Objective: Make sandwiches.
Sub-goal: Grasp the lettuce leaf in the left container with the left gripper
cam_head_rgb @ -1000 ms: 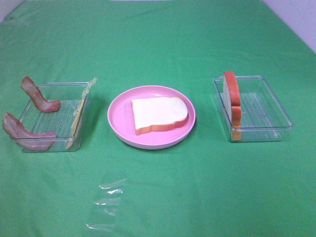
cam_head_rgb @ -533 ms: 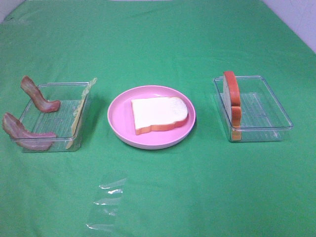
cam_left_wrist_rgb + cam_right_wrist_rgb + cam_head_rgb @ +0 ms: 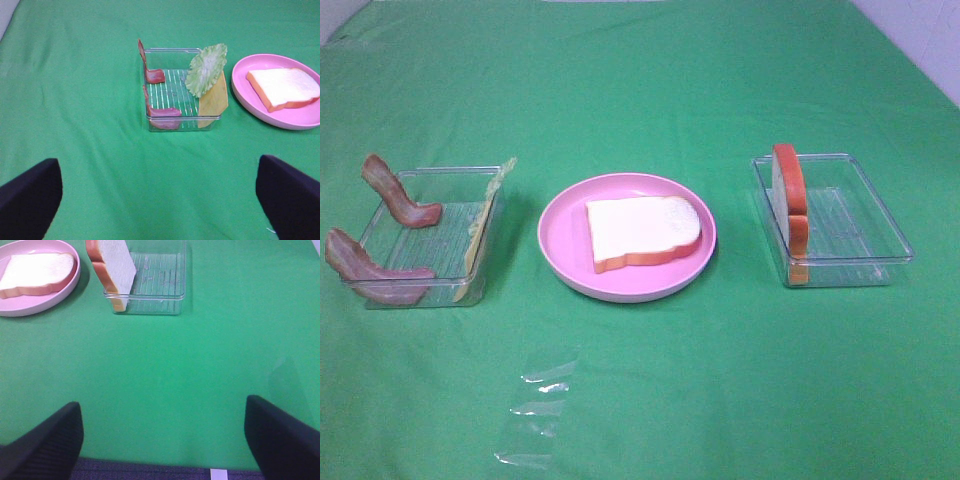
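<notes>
Moving | nothing on the table moved this past second | bread slice (image 3: 642, 232) alone on plate (image 3: 560, 245), frame centre | your left end effector (image 3: 157, 189) and right end effector (image 3: 164, 432) gape empty | bacon (image 3: 380, 280) next

The counter (image 3: 650, 70) is covered from edge to edge by a green cloth (image 3: 740, 400). The cloth is laid smooth over most of its spread, and faint creases (image 3: 355, 42) are seen near the far left corner. Beyond the far right corner a pale whitish surface (image 3: 930, 35) is shown; whether it is wall or floor cannot be told. In the right wrist view a dark strip (image 3: 150, 474) is seen past the near edge. The scene is lit evenly, and only soft shadows are cast.
</notes>
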